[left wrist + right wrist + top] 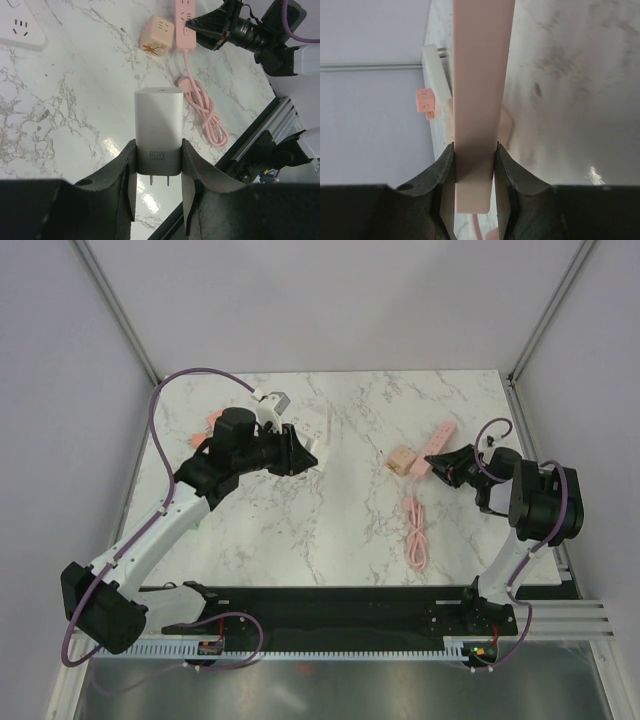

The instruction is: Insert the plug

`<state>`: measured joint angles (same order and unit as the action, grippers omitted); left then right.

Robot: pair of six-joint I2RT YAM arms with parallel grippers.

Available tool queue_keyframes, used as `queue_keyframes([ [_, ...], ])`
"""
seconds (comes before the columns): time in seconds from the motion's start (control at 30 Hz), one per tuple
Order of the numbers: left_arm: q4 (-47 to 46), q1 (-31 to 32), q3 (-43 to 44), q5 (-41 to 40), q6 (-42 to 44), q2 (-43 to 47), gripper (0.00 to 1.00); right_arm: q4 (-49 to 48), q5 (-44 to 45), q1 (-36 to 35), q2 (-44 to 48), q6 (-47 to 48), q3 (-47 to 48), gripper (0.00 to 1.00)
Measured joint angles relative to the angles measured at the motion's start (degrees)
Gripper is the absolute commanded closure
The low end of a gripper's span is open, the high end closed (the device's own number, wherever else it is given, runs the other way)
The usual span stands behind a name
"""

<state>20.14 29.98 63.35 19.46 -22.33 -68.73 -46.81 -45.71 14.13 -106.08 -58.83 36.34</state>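
The plug (159,127) is a white 80W charger with two prongs pointing back toward the wrist. My left gripper (158,146) is shut on its sides and holds it above the marble table (300,530). In the top view this gripper (310,452) hangs over the table's left half. A pink power strip (441,438) lies at the right, and my right gripper (437,466) is shut on its near end. In the right wrist view the strip (480,75) runs straight out from between the fingers (445,165).
A pink cube adapter (156,34) sits just left of the pink strip. The strip's pink cable (415,535) lies coiled toward the near edge. A white power strip (20,27) lies on the left half. Another small pink cube (424,100) sits at the far left.
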Motion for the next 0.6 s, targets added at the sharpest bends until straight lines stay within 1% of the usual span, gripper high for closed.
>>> queue_keyframes([
  [0.07, 0.0, 0.0, 0.0, -0.2, 0.0, 0.0, 0.98, 3.6, -0.8, 1.3, -1.7, 1.8, 0.0, 0.81],
  [0.1, 0.0, 0.0, 0.0, -0.2, 0.0, 0.0, 0.98, 6.4, -0.6, 1.7, -1.8, 3.0, 0.0, 0.75],
  [0.13, 0.0, 0.0, 0.0, -0.4, 0.0, 0.0, 0.98, 11.4, -0.3, 2.3, -1.5, 6.0, 0.5, 0.58],
  [0.2, 0.0, 0.0, 0.0, -0.6, 0.0, -0.1, 0.98, 20.1, 0.8, 2.6, 0.0, 11.5, 2.8, 0.51],
  [0.3, 0.0, 0.0, 0.0, -1.0, 0.0, -0.6, 0.98, 32.7, 5.4, 2.2, 2.7, 19.7, 7.2, 0.45],
  [0.37, 0.0, 0.0, 0.0, -1.0, 0.0, -1.1, 0.98, 38.2, 7.4, 2.3, 3.6, 22.7, 9.2, 0.44],
  [0.4, 0.1, 0.0, 0.0, -1.0, 0.0, -1.4, 0.98, 40.7, 8.5, 2.3, 4.0, 23.9, 10.1, 0.4],
  [0.47, 0.3, 0.0, 0.0, -1.0, 0.0, -2.0, 0.98, 43.8, 9.4, 2.4, 4.2, 25.3, 11.5, 0.37],
  [0.6, 0.7, 0.0, 0.0, -1.0, 0.0, -2.0, 0.98, 47.1, 10.9, 2.9, 5.0, 26.8, 12.5, 0.36],
])
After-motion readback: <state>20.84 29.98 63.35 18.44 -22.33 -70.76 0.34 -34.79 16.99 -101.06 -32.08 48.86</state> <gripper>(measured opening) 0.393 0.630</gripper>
